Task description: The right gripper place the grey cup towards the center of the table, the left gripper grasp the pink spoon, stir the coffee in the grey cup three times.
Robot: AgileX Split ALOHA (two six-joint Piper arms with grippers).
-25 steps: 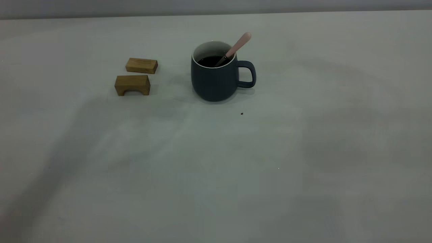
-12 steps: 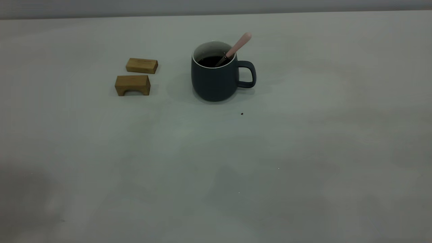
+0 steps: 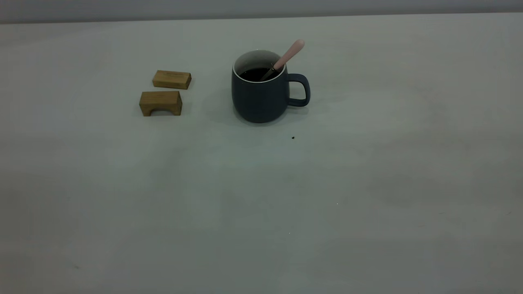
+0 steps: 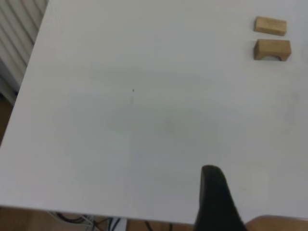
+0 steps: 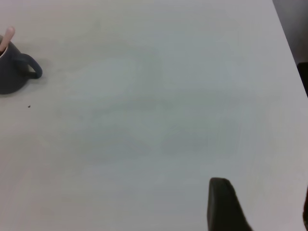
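The grey cup point(image 3: 259, 94) stands upright near the middle of the table point(image 3: 261, 196), handle to the right, with dark coffee point(image 3: 254, 73) inside. The pink spoon point(image 3: 288, 54) leans in the cup against its right rim, bowl in the coffee. Neither arm shows in the exterior view. In the right wrist view the cup point(image 5: 12, 77) and spoon point(image 5: 6, 38) are far off; my right gripper point(image 5: 263, 192) is open and holds nothing. My left gripper point(image 4: 260, 192) shows one dark finger point(image 4: 214, 197) over the table's edge, far from the cup, nothing beside it.
Two brown wooden blocks point(image 3: 171, 79) point(image 3: 160, 102) lie left of the cup; the left wrist view shows them too point(image 4: 270, 25) point(image 4: 272, 49). A tiny dark speck point(image 3: 293, 137) sits in front of the cup. The table's side edge point(image 5: 288, 48) is close to the right gripper.
The broad shadows that lay across the table a second ago have drawn off and faded. Cup, spoon and blocks have stayed where they were.
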